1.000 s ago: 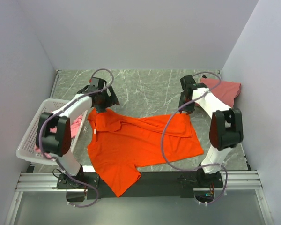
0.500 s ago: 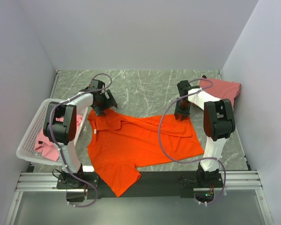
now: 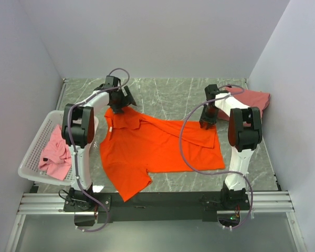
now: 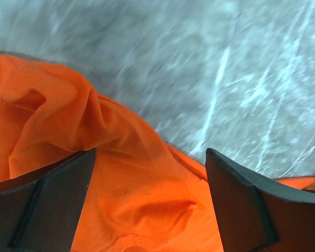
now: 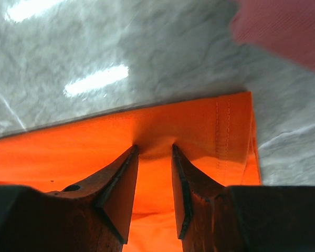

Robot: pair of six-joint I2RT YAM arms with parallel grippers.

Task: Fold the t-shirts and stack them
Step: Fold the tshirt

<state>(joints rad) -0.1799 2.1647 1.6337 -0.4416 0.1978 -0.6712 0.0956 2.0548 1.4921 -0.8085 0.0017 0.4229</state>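
The bright orange t-shirt (image 3: 157, 149) lies spread across the middle of the table, its lower part reaching the near edge. My left gripper (image 3: 118, 105) hangs over its far left corner; in the left wrist view (image 4: 149, 202) the jaws stand wide apart with bunched orange cloth (image 4: 121, 168) between them. My right gripper (image 3: 206, 122) is at the shirt's far right corner; in the right wrist view (image 5: 153, 148) the jaws stand slightly apart on the orange cloth (image 5: 199, 121). A salmon-pink t-shirt (image 3: 250, 100) lies at the far right. A lighter pink t-shirt (image 3: 55, 156) lies in the basket.
The white perforated basket (image 3: 27, 167) stands at the left table edge beside the left arm. The grey marble table (image 3: 168, 94) runs back to the walls. The salmon shirt's edge shows in the right wrist view (image 5: 283, 26), close to the right gripper.
The left gripper has moved toward the far side, dragging the orange shirt with it. Its lower part no longer hangs as far over the near edge. The shirt lies flatter.
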